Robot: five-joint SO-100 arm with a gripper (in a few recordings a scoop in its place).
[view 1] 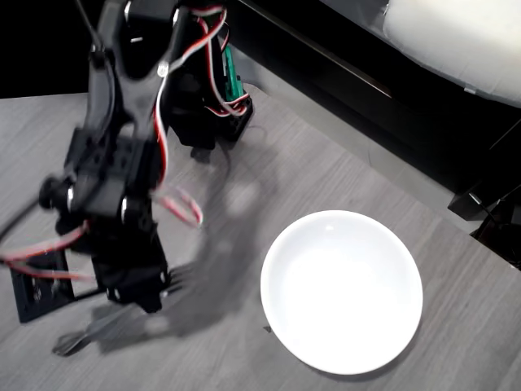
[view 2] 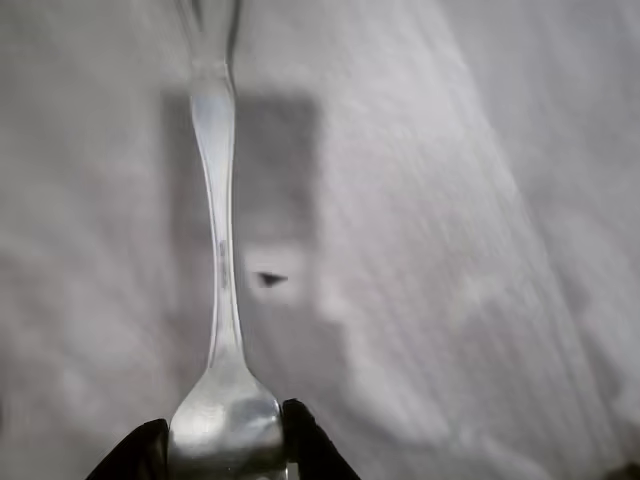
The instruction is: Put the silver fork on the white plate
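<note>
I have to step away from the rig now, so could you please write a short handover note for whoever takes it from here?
Gripper: shut on the silver fork, fingers at the neck near the tines, handle pointing away in the wrist view.
Fork: overhead, at lower left of the grey table, under the arm; whether it is lifted is unclear.
White plate: to the right, nothing on it.
Done: the grasp.
Left: carry the fork right, set it on the plate, release.

— Where's the silver fork [view 2: 222,300]?
— In the wrist view its slim shiny handle runs straight up the picture, the broad tine end at the bottom edge.
— And the white plate [view 1: 342,292]?
— Round, glossy, plain — flat on the bench, well right of the fork [view 1: 91,332] in the overhead view.
</note>
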